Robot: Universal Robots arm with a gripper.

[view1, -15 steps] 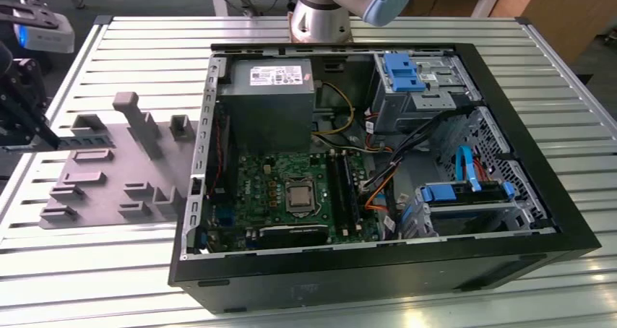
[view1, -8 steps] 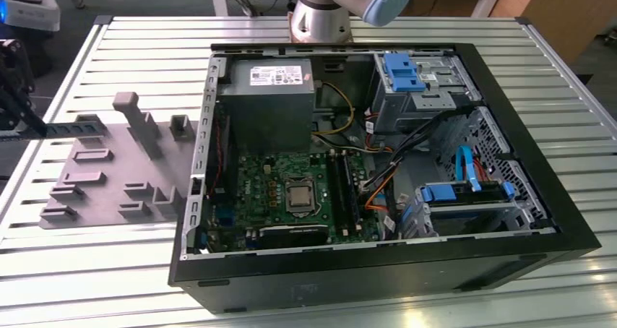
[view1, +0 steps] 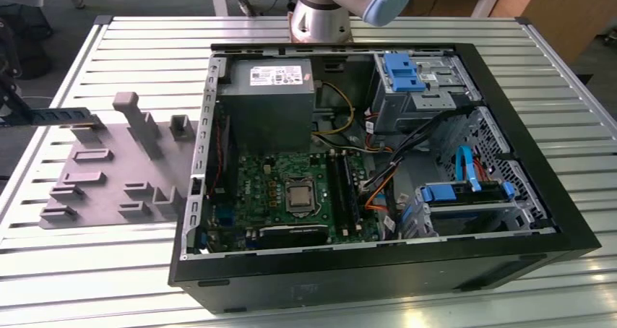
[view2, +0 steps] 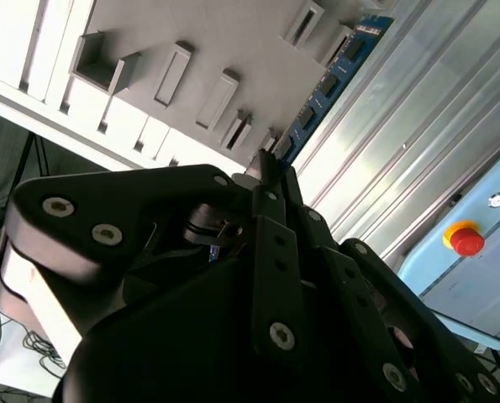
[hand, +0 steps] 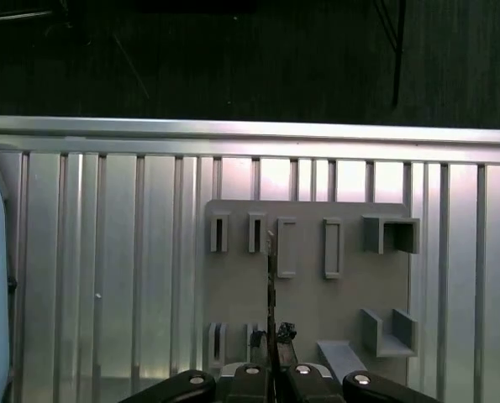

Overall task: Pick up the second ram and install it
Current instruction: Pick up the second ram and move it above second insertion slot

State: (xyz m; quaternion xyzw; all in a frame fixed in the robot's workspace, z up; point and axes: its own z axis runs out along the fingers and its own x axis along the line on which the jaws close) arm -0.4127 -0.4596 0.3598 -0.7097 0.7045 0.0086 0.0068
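The second ram (view1: 60,116) is a thin dark green stick held level in the air, over the table's edge at the exterior view's left, just beyond the grey fixture plate (view1: 106,169). My gripper (view1: 8,117) is shut on one end of it. In the second wrist view the black fingers (view2: 271,180) clamp the stick, and the second ram (view2: 338,71) runs away from them alongside the plate. The first wrist view has the second ram (hand: 271,277) edge-on, rising from the gripper (hand: 271,348) over the fixture plate (hand: 308,311). The black memory slots (view1: 345,191) lie inside the open computer case (view1: 386,270).
The case stands on the slatted metal table (view1: 126,53) with its side open, showing a power supply (view1: 265,104), cables and blue drive brackets (view1: 453,194). Grey blocks (view1: 135,122) stand up from the fixture plate. A red stop button (view2: 466,239) sits on a pale blue unit beside the table.
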